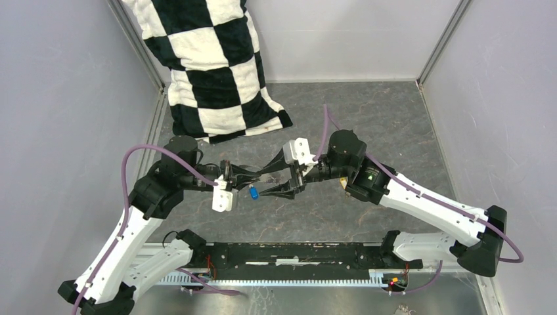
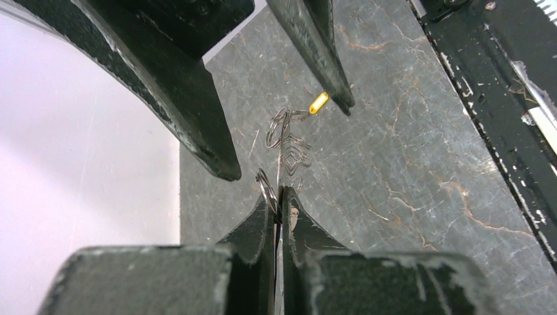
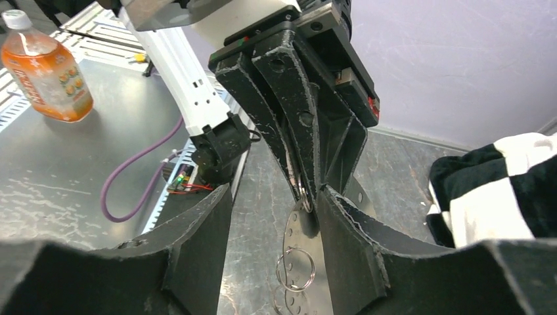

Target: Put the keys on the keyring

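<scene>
Grey, marble-veined worktop (image 1: 394, 131) is stretching back to a chequered black-and-white cloth (image 1: 210, 65) slumping against the rear wall. On the left, the left gripper (image 2: 280, 191) is pinching the keyring (image 2: 287, 141) in clenched jaws, the thin silvery wire looping and kinking beyond its tips, well above the worktop. The blue key (image 1: 253, 192) is showing between the two grippers; the yellow key (image 2: 319, 102) is lying on the worktop beneath the right arm. Rightward, the right gripper (image 3: 272, 190) is hovering with jaws spread wide about the wire. Light, springy and likely slippery, the wire is probably calling for a firm pinch near its end, and the tiny keys are best taken by their coloured heads.
</scene>
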